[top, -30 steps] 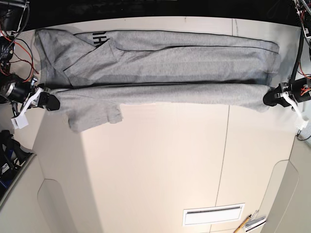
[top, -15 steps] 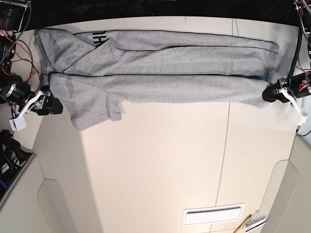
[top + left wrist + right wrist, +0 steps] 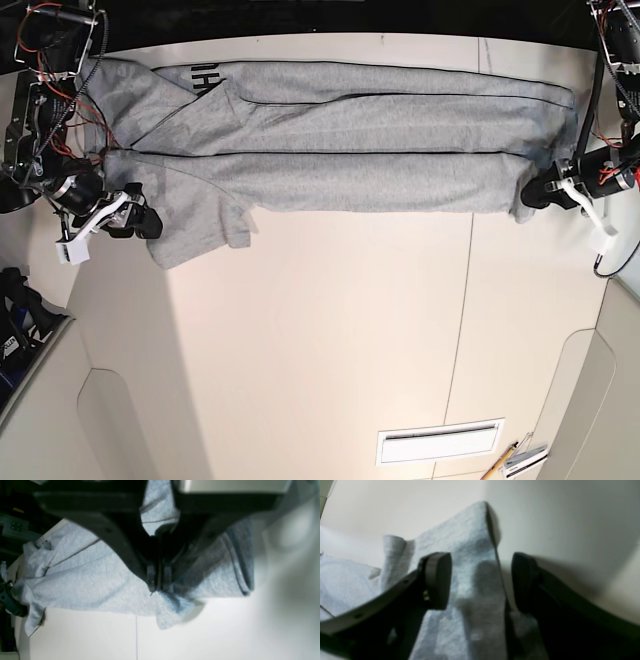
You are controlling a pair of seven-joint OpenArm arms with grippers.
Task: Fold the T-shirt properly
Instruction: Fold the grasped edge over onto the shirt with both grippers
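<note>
T-shirt [image 3: 340, 140] is lying folded lengthwise in a long band across the far side of the table [image 3: 330, 330], lettering peeking out at one end (mostly hidden). My left gripper [image 3: 537, 190] is pinching its corner, jaws closed on cloth. My right gripper [image 3: 481, 580] is hovering, jaws apart, over the sleeve edge.

- Black two-fingered left gripper [image 3: 159, 585], at the hem end of the light heather-grey cotton T-shirt [image 3: 350, 140], on the right of the base view [image 3: 538, 192].
- Jaws pressed together on a pinch of grey cloth at that corner.
- Forearm reaching in from the table's right edge, red wires at the wrist.
- Black right gripper [image 3: 480, 580], at the sleeve end, on the base view's left [image 3: 140, 218].
- Jaws spread wide, straddling the sleeve's edge, pads [image 3: 439, 580] clear of the fabric.
</note>
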